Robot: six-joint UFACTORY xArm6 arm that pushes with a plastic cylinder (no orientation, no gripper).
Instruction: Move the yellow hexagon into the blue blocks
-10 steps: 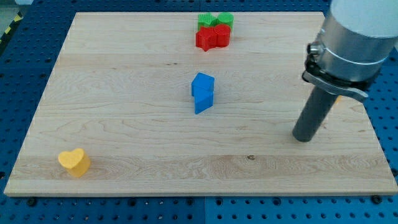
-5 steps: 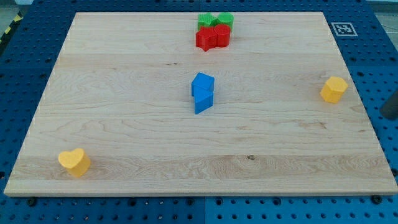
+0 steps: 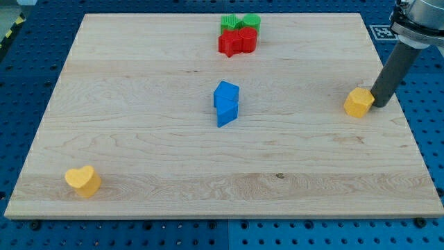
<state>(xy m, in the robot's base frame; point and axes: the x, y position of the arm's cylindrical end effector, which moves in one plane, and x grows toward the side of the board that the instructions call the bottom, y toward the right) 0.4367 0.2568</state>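
A wooden board (image 3: pixel 139 139) lies on a blue pegboard. The yellow hexagon (image 3: pixel 359 103) sits near the board's right edge, about halfway up the view. My tip (image 3: pixel 379 104) – the lower end of a dark rod with no jaws, so it grips nothing and can only push – stands just to the hexagon's right, touching it or very nearly so. The blue blocks (image 3: pixel 226 103), two pieces stacked close together at the board's centre, lie well apart to the hexagon's left, at about the same height in the view.

Likely risks: a push that is off-centre could make the hexagon spin or slip around my tip and drift toward the view's top or bottom, missing the blue blocks. A push that runs too far could scatter the blue pair. Red blocks (image 3: pixel 237 42) and green blocks (image 3: pixel 240 22) at the top, and a yellow heart (image 3: pixel 82 180) at bottom left, sit clear of the path
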